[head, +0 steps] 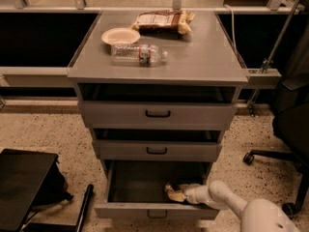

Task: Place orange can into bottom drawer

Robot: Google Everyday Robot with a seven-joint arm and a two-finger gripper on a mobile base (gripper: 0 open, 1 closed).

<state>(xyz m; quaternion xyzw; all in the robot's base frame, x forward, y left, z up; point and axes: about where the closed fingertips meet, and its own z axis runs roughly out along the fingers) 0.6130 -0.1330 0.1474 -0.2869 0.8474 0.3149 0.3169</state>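
While the gripper clamps its jaws on it inside the bottom drawer, orange can, shiny gold, dark-patched, tilted.

Single white arm low, outstretched from the lower right, claw at its far left end.

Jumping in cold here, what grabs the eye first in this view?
The white arm extends from the lower right, its gripper inside the open bottom drawer at the orange can, near the drawer's right front. On the cabinet top lie a plate, a water bottle and a snack bag.
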